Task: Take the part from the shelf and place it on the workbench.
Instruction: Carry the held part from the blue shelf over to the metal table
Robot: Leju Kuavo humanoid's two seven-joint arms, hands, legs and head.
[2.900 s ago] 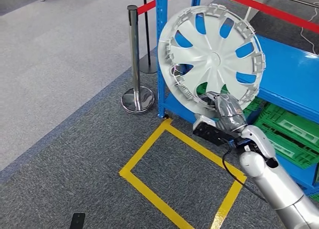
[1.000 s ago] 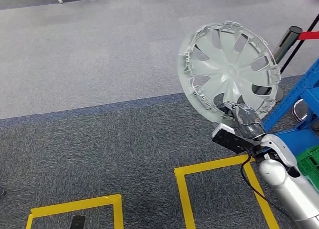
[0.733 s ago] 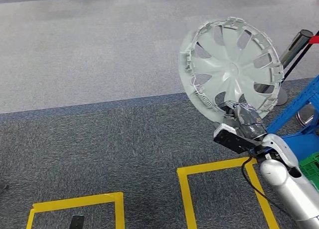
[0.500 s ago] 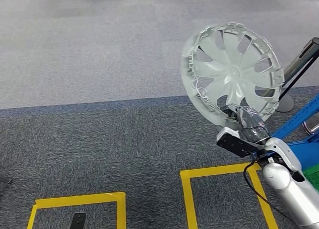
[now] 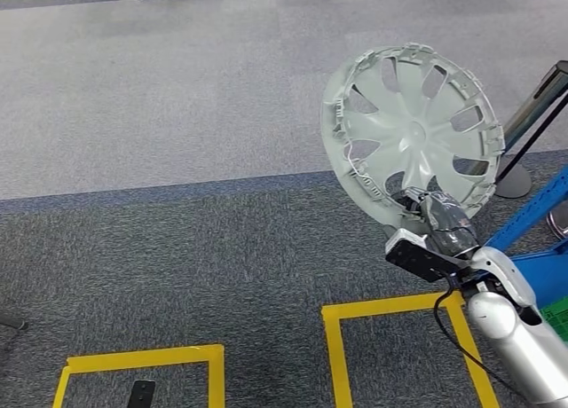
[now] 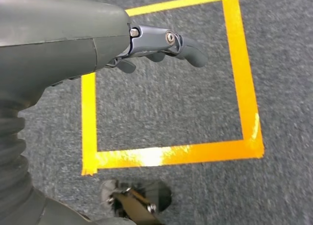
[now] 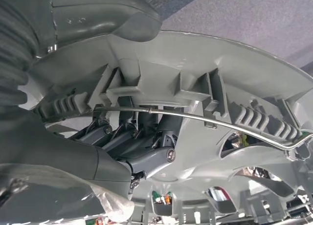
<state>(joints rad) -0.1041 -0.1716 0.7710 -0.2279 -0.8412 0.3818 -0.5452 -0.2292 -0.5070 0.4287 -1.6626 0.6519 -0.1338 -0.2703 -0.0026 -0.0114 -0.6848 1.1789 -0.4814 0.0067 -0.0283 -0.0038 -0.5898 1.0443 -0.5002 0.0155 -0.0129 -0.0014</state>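
Above the grey carpet (image 5: 168,115), the right robot hand (image 5: 445,220) grips the upright wheel cover's (image 5: 412,133) lower rim.

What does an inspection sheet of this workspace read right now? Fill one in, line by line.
Surface: grey carpet floor with yellow tape squares; no workbench seen.
Job's things: round pale grey plastic wheel cover, held up on edge, inner side toward the camera.
Clutter: nothing seen.
Hands: right hand grips the cover's lower rim, its fingers hooked behind the rim; left hand holds nothing, fingers loosely extended above the floor.
Cables: black cable looping at the right wrist.
Surroundings: blue metal shelf frame, black barrier post.
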